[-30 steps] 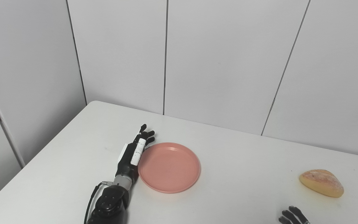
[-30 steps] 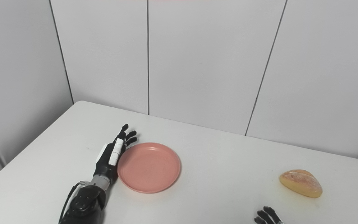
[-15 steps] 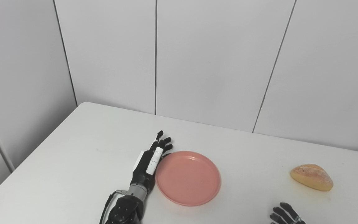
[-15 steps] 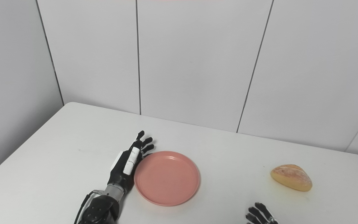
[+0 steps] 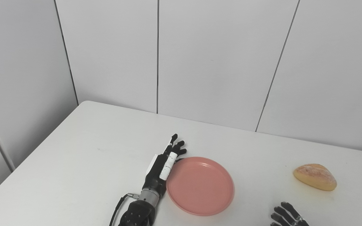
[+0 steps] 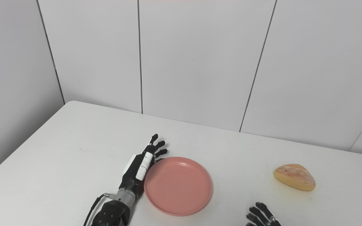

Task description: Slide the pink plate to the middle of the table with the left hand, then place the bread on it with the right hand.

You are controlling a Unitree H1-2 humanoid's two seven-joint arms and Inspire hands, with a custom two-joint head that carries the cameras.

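Note:
A round pink plate [image 5: 200, 185] lies flat on the white table [image 5: 83, 157], near its front edge and a little left of centre. My left hand [image 5: 165, 161] is open, fingers stretched forward, its edge pressed against the plate's left rim [image 6: 145, 180]. A golden loaf of bread [image 5: 315, 177] rests on the table at the right, apart from the plate. Only the spread fingertips [image 6: 260, 212] of my right hand [image 5: 286, 215] show at the bottom edge, below and left of the bread, holding nothing.
White wall panels [image 5: 218, 62] rise close behind the table's far edge. The table's left edge [image 5: 33, 157] runs diagonally, with a drop beside it. A black cable [image 5: 118, 208] loops at my left wrist.
My left hand has pushed the plate rightward across the table, closer to the bread. The camera view also shifted between the earliest frames and now. The bread and right hand stayed put.

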